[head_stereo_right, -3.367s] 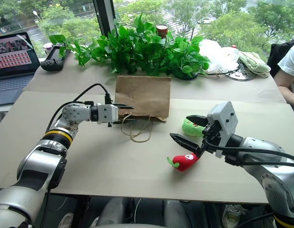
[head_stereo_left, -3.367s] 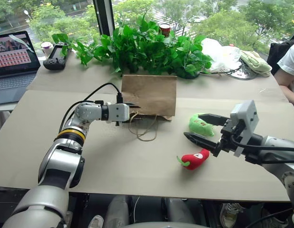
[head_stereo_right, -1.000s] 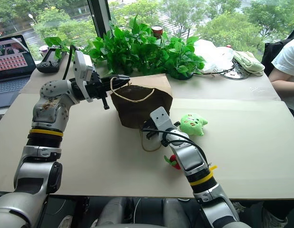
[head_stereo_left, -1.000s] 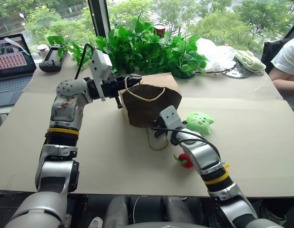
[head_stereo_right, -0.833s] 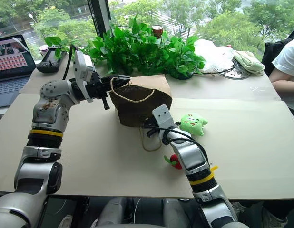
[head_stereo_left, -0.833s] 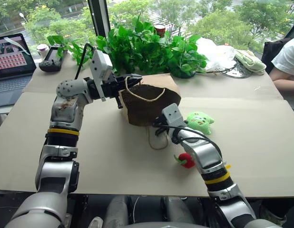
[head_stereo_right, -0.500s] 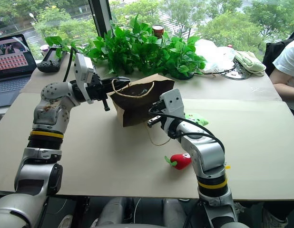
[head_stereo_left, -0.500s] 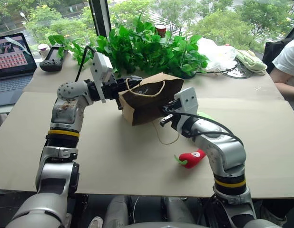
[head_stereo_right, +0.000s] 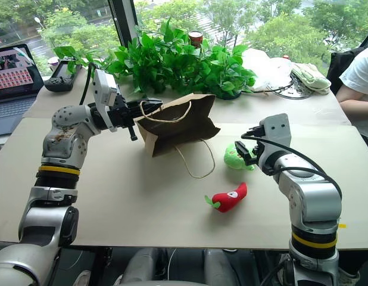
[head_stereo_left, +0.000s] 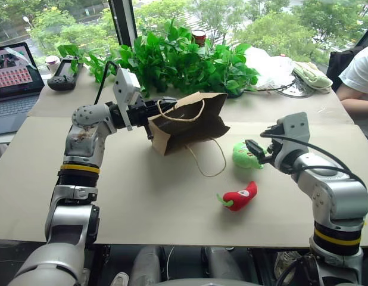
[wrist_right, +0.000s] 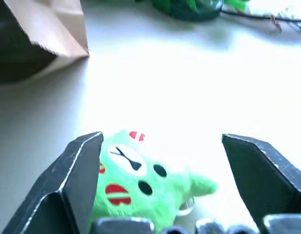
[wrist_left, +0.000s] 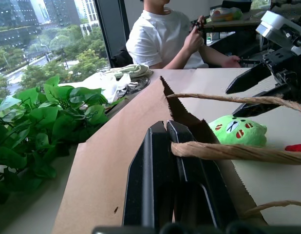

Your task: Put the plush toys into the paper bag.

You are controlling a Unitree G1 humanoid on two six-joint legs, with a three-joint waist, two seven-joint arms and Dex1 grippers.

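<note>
While the left claw stays out of it — clamped on the rim of the brown paper bag, tipping its mouth up off the bench for loading — the right claw moves open beside the green plush toy; the red chili plush lies nearer, untouched.

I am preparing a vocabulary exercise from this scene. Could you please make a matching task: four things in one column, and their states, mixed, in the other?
Things:
1. paper bag
2. green plush toy
3. red chili toy
4. left pincer

States:
A. lying alone on the table
B. beside open right pincer fingers
C. shut on the bag's rim
D. held up, tilted

Pairs: 1-D, 2-B, 3-A, 4-C
</note>
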